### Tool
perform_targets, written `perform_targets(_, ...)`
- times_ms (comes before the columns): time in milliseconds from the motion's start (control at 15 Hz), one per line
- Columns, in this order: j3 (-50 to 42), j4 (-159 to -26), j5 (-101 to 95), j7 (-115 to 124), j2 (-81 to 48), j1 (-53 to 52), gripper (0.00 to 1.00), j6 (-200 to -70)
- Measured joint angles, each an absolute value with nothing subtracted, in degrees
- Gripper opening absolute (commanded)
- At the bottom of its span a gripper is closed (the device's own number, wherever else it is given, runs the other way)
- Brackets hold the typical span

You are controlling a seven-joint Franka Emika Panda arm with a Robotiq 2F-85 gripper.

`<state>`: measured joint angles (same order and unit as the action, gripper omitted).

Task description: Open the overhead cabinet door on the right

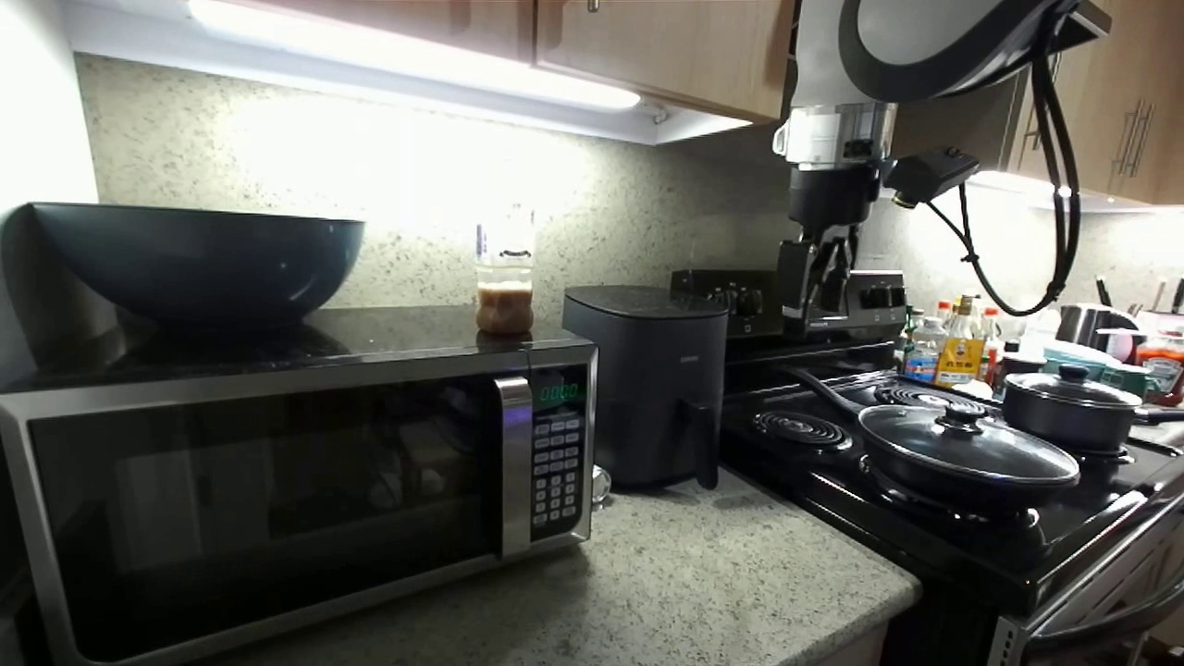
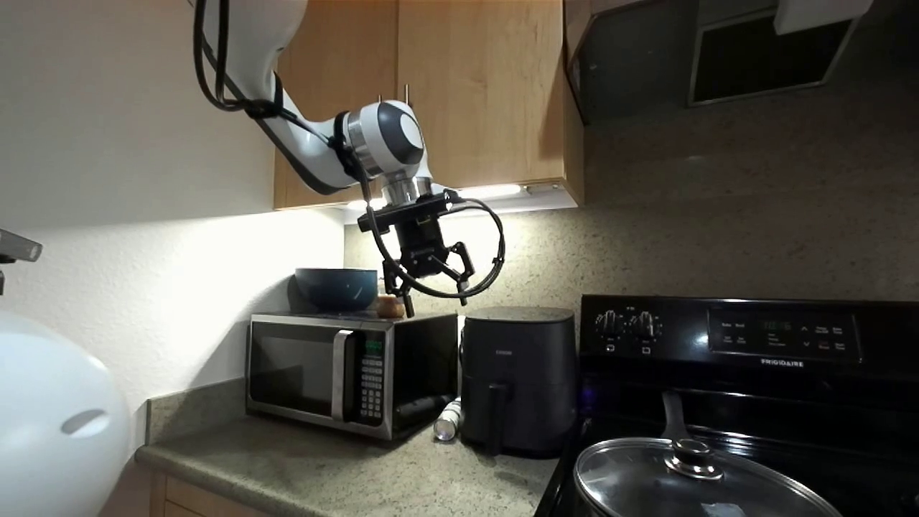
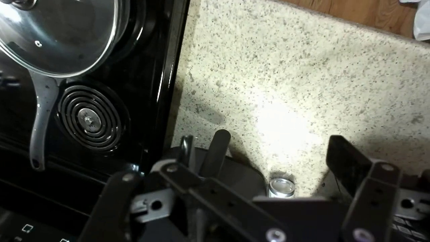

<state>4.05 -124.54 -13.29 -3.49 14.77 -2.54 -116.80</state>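
The right overhead cabinet door (image 2: 488, 93) is a flat tan wood panel, shut and flush beside the left door (image 2: 337, 64). It also shows, cut off by the top edge, in an exterior view (image 1: 666, 46). A slim metal bar handle (image 2: 407, 94) stands at its lower left, its lower part hidden behind my arm. My gripper (image 2: 436, 301) points down, open and empty, lower than the door's bottom edge and apart from it. It also shows in an exterior view (image 1: 814, 301). In the wrist view its fingers (image 3: 261, 141) are wide apart with nothing between them; the door is out of view there.
A microwave (image 2: 294, 366) carries a dark blue bowl (image 2: 336, 289) and a bottle (image 1: 505, 301). A black air fryer (image 2: 520, 380) stands beside it, with a can (image 3: 281, 187) between. The stove at the right holds a lidded pan (image 1: 967, 449). A dark range hood (image 2: 639, 79) adjoins the cabinet.
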Motion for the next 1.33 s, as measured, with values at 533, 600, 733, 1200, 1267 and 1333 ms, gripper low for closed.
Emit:
perform_targets(533,4.31,-124.6,-13.18,-3.49,14.87,-3.97,1.0,-124.38)
perform_targets(600,4.93,-124.59,-13.11,-3.49,15.14,-4.88,1.0,-127.0)
perform_targets(733,6.0,-124.57,-11.92,-3.5,16.36,-6.98,1.0,-131.19)
perform_targets(1200,6.75,-125.39,-5.4,-3.82,24.03,-11.31,1.0,-139.71)
perform_targets(1267,6.74,-125.39,-5.4,-3.82,23.78,-11.25,1.0,-139.71)
perform_targets(1333,6.74,-125.39,-5.4,-3.82,23.44,-11.21,1.0,-139.71)
